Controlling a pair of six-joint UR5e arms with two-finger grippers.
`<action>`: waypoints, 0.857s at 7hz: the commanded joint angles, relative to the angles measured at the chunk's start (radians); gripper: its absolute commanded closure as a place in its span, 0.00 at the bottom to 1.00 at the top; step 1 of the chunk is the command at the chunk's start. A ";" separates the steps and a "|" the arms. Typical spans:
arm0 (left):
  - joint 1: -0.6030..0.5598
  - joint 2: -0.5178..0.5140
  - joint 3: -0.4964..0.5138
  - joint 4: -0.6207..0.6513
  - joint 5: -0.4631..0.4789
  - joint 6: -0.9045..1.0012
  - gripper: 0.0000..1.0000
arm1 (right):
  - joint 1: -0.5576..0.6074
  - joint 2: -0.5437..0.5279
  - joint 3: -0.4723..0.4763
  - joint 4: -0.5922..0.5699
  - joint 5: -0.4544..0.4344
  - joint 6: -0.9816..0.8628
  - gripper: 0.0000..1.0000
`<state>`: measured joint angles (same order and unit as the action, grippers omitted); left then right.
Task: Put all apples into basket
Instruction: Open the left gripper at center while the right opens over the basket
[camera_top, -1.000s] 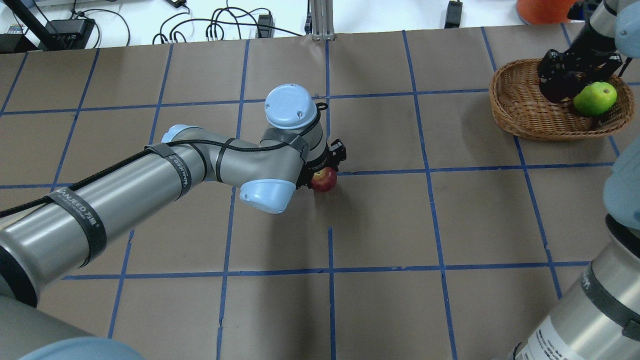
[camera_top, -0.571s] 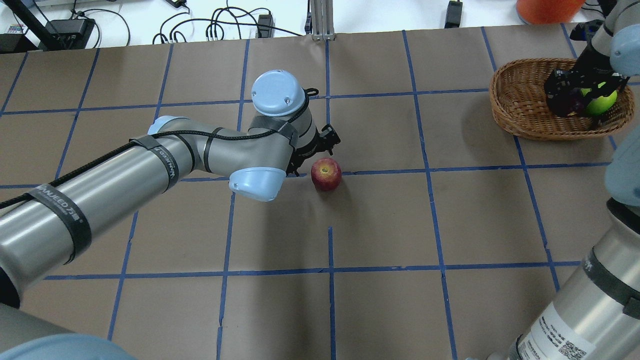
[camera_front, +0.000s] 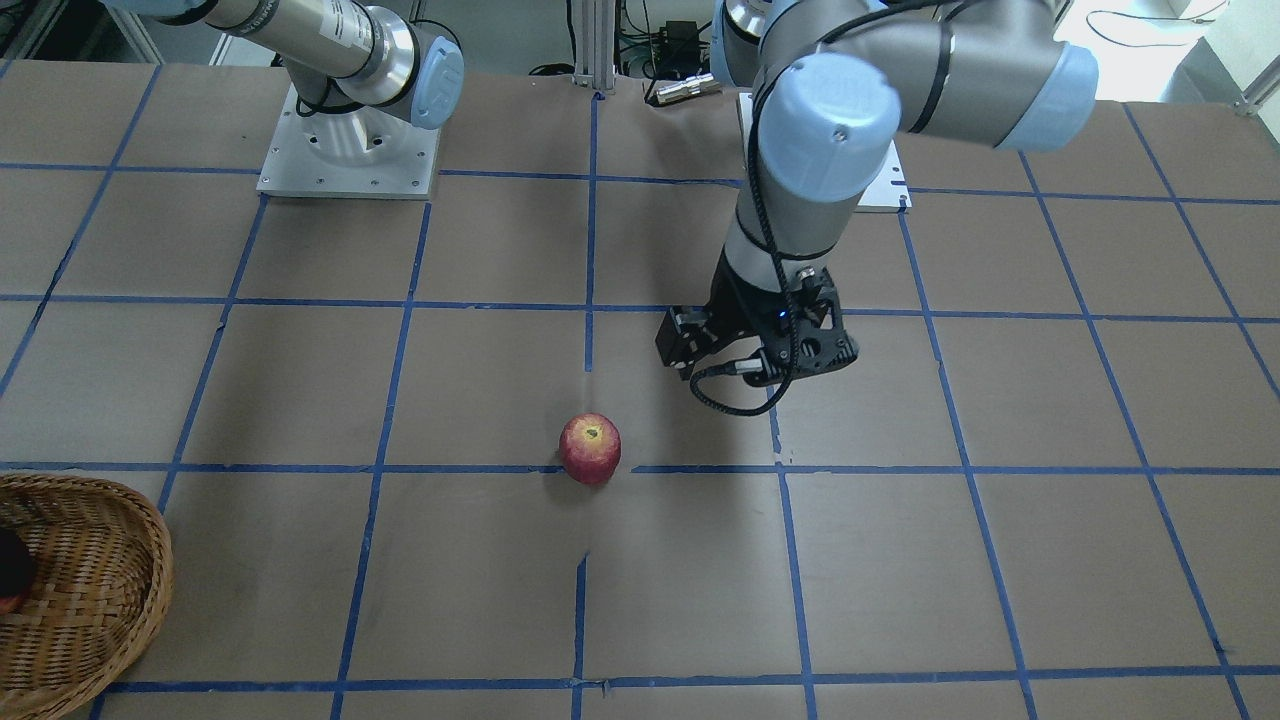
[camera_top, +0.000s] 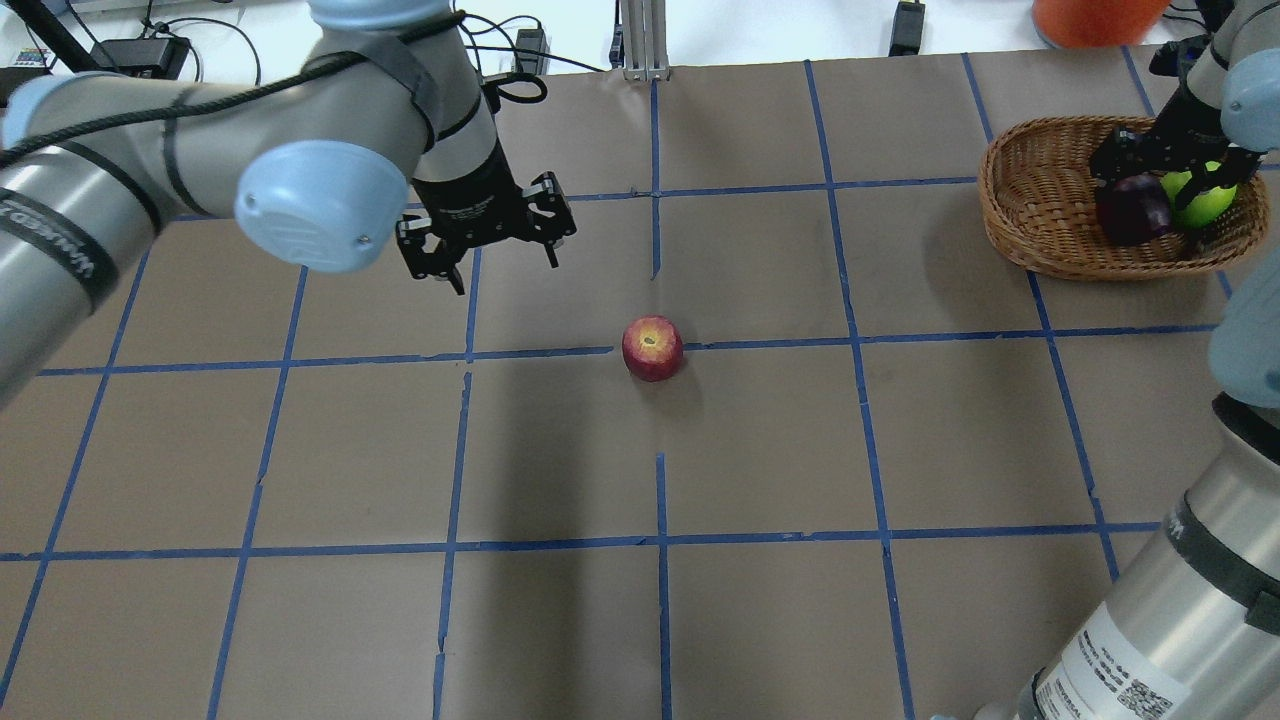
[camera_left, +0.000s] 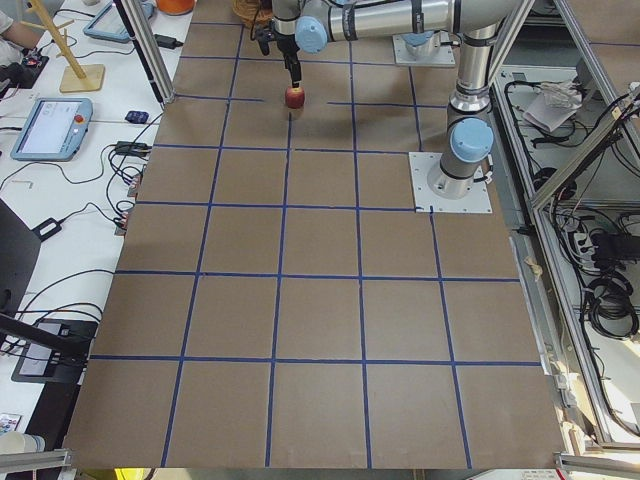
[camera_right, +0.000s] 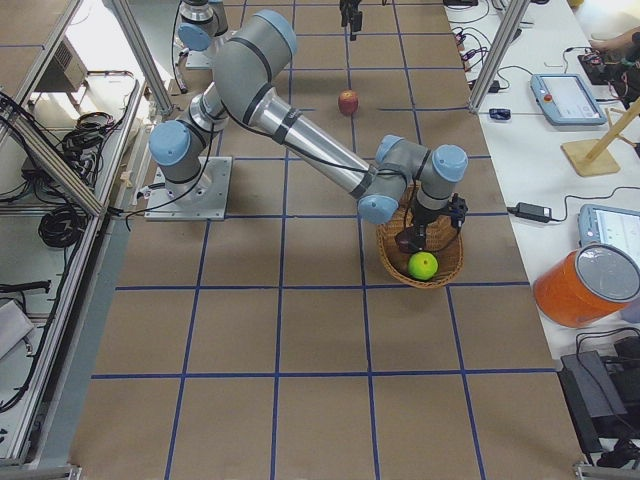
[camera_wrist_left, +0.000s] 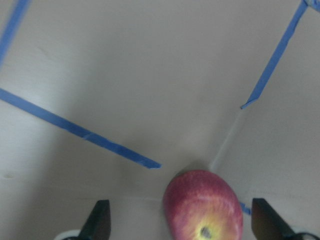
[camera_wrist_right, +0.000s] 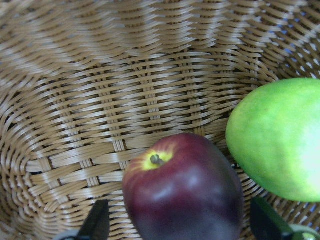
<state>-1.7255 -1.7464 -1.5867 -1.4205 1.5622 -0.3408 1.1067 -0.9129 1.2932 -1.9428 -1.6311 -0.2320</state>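
Brown taped table (camera_top: 760, 450): red apple (camera_top: 652, 348) sits loose mid-table, with the left claw (camera_top: 490, 250) wide and empty off to its side. Far basket (camera_top: 1030, 210) holds the maroon apple (camera_top: 1130, 210) and green apple (camera_top: 1203, 200), right claw (camera_top: 1172, 165) wide above them. Risk: an off-centre grab nudges the red apple and it rolls.

A table (camera_top: 760, 450) is covered in brown paper and marked into squares by blue tape (camera_top: 660, 545). Beyond it, a white bench (camera_top: 760, 30) is strewn with black cables (camera_top: 440, 45). Tablets (camera_right: 567, 98) and an orange tub (camera_right: 585, 285) are set alongside.
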 joint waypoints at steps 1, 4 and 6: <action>0.024 0.134 0.016 -0.126 0.067 0.232 0.00 | 0.094 -0.140 -0.008 0.169 0.013 0.011 0.00; 0.084 0.169 0.045 -0.208 0.044 0.224 0.00 | 0.408 -0.279 0.011 0.390 0.025 0.083 0.00; 0.081 0.174 0.053 -0.218 0.044 0.233 0.00 | 0.588 -0.262 0.017 0.383 0.187 0.355 0.00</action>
<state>-1.6469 -1.5750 -1.5379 -1.6278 1.6109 -0.1129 1.5860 -1.1798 1.3061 -1.5590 -1.5320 -0.0177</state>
